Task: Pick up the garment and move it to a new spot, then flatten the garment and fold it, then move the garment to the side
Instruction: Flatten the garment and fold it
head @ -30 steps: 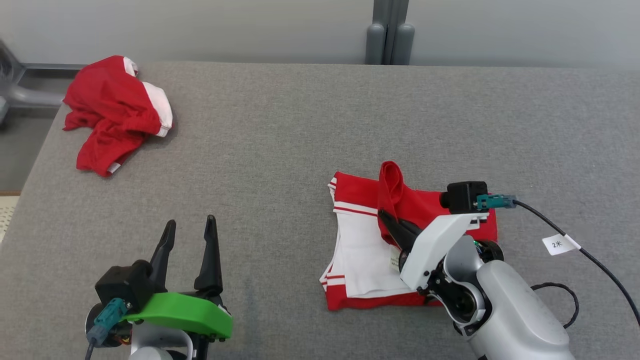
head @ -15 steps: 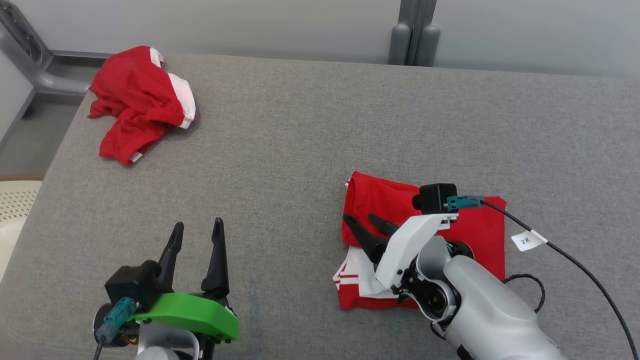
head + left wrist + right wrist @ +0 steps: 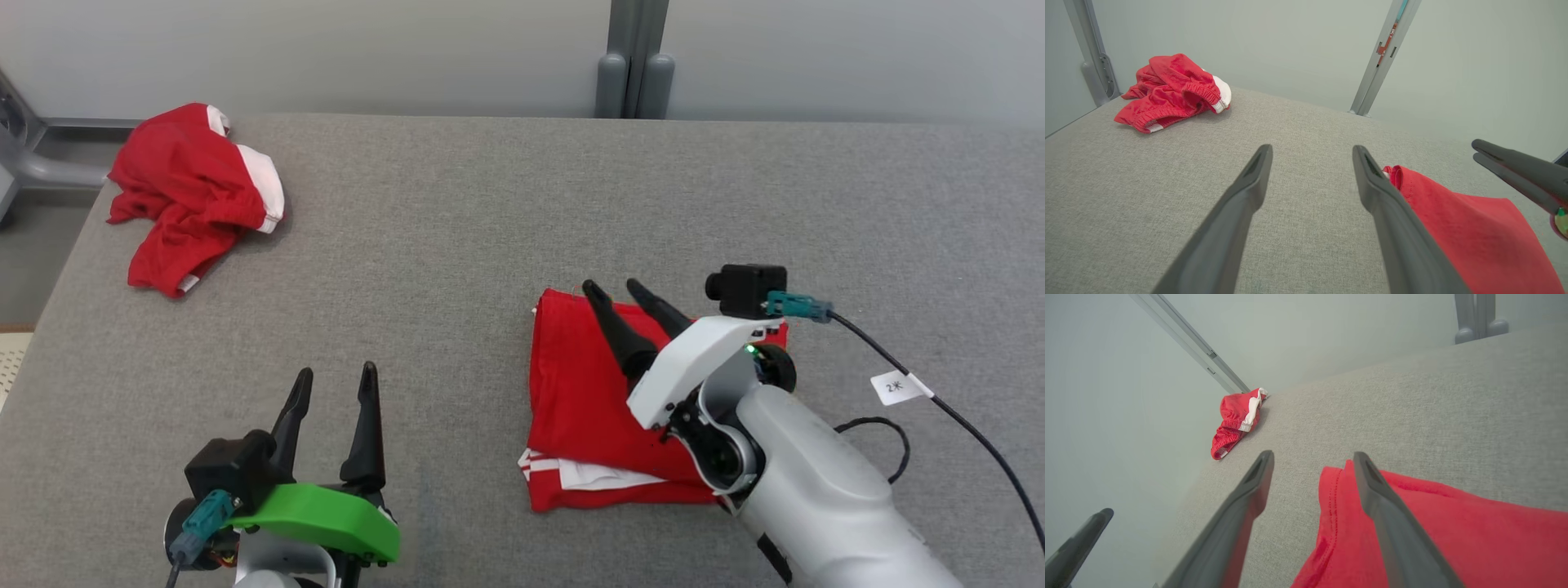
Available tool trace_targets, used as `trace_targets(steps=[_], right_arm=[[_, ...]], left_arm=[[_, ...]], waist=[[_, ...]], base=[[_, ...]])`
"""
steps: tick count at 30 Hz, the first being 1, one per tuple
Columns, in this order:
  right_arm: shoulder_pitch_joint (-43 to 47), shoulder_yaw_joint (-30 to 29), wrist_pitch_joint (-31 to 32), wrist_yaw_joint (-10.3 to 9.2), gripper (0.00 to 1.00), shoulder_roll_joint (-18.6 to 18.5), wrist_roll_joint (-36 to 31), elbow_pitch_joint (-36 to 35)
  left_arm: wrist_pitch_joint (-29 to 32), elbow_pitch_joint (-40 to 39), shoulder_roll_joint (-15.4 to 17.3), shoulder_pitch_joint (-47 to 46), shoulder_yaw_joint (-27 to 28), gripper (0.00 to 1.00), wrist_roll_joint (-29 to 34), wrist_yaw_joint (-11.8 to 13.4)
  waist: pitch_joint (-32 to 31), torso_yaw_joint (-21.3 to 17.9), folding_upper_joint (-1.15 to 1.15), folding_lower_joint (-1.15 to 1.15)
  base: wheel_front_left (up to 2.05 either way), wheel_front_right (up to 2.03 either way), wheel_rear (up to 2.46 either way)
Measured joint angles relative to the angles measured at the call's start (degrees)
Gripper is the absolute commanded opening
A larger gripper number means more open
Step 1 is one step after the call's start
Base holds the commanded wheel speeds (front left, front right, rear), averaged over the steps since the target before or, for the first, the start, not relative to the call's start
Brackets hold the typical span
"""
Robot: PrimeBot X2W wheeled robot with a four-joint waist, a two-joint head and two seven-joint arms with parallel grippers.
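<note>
Folded garment [image 3: 588, 400]: lying flat on the right half of the table [image 3: 457, 245], closer to the near edge than the far one. Red top layer, smooth. A white striped layer [image 3: 580, 475] is exposed along its near-left corner.

Right gripper [image 3: 612, 285]: fingers spread, nothing clasped between them. The tips are placed above the garment's far-left corner. In the right wrist view one finger is seen over the red cloth and the other over bare table just beside the cloth edge. Contact with the fabric cannot be told.

Left gripper [image 3: 336, 371]: fingers spread and empty, held near the near edge on the left half, well apart from the garment, which lies to its right.

Key relation: the garment lies beneath and behind the right gripper's tips, back toward the robot, so the right arm is judged far the nearer. The packet's outline is roughly squarish. A long axis cannot be fixed, since its right part is covered by the right forearm.

Folding is judged done, with the shift to the side left. A grip on the left or far edge is judged likely, all layers to be pinched together or the fold may be pulled open.

A second, crumpled red garment [image 3: 192, 196] is noted at the far-left corner.
</note>
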Motion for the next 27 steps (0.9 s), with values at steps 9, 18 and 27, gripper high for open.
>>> trace_targets(steps=[9,18,27], right_arm=[[2.53,-13.13,-7.11,0.00,1.00,-4.30,-18.36,-1.51],[14.24,-28.09,-7.48,0.00,1.00,-2.59,-32.77,-12.22],[26.23,-32.86,-3.49,0.00,1.00,0.27,-38.10,-25.25]], left_arm=[[-0.34,1.02,-0.36,-1.53,-1.20,1.00,0.85,-0.24],[-2.91,5.97,-1.43,-2.52,-0.43,1.00,0.63,-1.05],[-4.95,8.61,-1.52,0.09,1.81,1.00,0.35,-1.96]], waist=[[-1.27,-2.72,0.00,0.00],[-4.14,-4.76,0.00,0.00],[-6.18,-6.41,0.00,0.00]], base=[[0.00,0.00,0.00],[0.00,0.00,0.00],[0.00,0.00,0.00]])
